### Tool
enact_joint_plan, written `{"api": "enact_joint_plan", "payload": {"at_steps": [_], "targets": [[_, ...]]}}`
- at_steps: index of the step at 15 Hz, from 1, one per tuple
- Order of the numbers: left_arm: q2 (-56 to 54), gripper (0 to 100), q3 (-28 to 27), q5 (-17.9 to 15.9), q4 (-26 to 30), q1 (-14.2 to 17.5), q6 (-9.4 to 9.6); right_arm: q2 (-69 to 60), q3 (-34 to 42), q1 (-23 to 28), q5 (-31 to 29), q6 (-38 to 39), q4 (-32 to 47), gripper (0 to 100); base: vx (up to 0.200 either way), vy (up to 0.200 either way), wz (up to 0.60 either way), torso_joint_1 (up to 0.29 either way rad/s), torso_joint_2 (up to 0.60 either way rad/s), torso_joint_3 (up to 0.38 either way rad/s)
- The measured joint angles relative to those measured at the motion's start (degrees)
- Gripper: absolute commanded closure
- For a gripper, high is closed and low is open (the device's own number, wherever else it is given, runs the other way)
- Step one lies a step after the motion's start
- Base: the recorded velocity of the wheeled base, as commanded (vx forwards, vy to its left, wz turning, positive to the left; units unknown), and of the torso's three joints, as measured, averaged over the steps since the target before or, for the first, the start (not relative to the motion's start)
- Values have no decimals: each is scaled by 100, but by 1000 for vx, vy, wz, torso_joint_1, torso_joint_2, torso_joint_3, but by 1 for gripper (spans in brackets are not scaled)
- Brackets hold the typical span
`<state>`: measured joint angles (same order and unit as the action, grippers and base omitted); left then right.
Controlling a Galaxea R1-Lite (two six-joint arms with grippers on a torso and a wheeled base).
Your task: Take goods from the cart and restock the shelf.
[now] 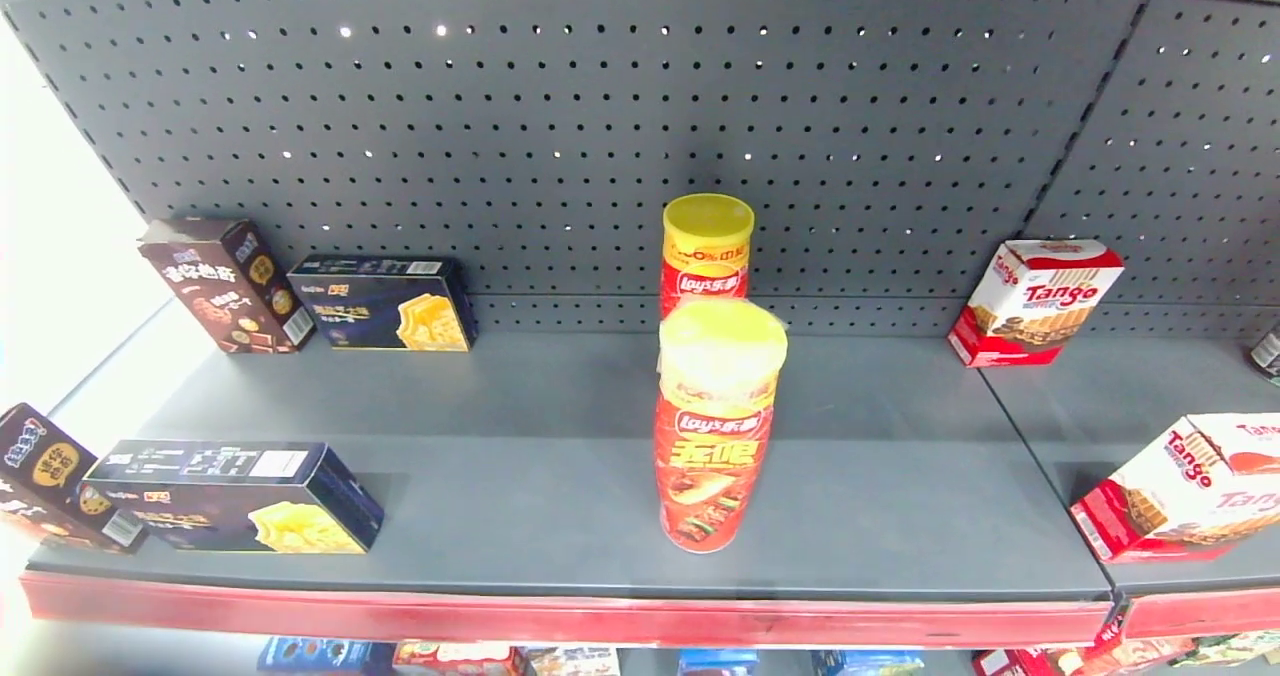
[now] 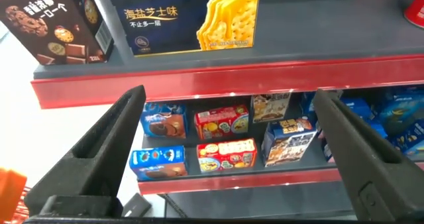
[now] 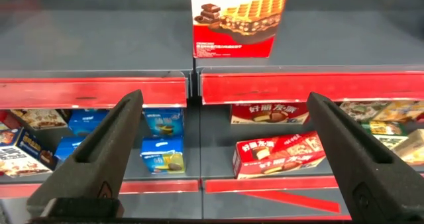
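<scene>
Head view: a grey shelf (image 1: pixel 520 476) with a red front lip, backed by a perforated panel (image 1: pixel 560 106). Near the middle stands a front chip canister (image 1: pixel 712 436), upright with a yellow lid, and a rear chip canister (image 1: pixel 706 256) stands behind it against the panel. At the left lie a front cracker box (image 1: pixel 235 496) and a front cookie box (image 1: pixel 50 481), with a rear cookie box (image 1: pixel 225 284) and a rear cracker box (image 1: pixel 385 303) farther back. At the right are a front wafer box (image 1: pixel 1180 486) and a rear wafer box (image 1: pixel 1035 301).

Left wrist view: the left gripper (image 2: pixel 228 95) has its fingers spread wide and holds nothing. It hangs in front of the red lip, below the front cracker box, facing small snack boxes (image 2: pixel 222 121) on a lower shelf.

Right wrist view: the right gripper (image 3: pixel 224 97) is likewise spread and empty, in front of the lip beneath the front wafer box, facing red boxes (image 3: pixel 278 154) below.

With both grippers empty, fetching the next item looks like the step in hand. Risks: an arm rising from here could catch the lip, and a reach toward the middle could topple the tall front chip canister.
</scene>
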<state>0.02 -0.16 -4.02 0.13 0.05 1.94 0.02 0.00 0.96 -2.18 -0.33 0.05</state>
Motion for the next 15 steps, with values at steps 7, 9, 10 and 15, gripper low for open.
{"api": "enact_joint_plan", "payload": {"at_steps": [7,9,10,15], "targets": [[0,0,-2,-2,0,2,0,0,0,0,0,0,2,0,0,0,0,0,0,0],[0,0,-2,1,-2,2,0,0,0,0,2,0,5,0,0,0,0,0,0,0],[0,0,2,1,-4,2,0,0,0,0,0,1,5,0,0,0,0,0,0,0],[0,0,6,1,0,2,-2,0,0,2,-2,11,5,0,0,0,0,0,0,0]]}}
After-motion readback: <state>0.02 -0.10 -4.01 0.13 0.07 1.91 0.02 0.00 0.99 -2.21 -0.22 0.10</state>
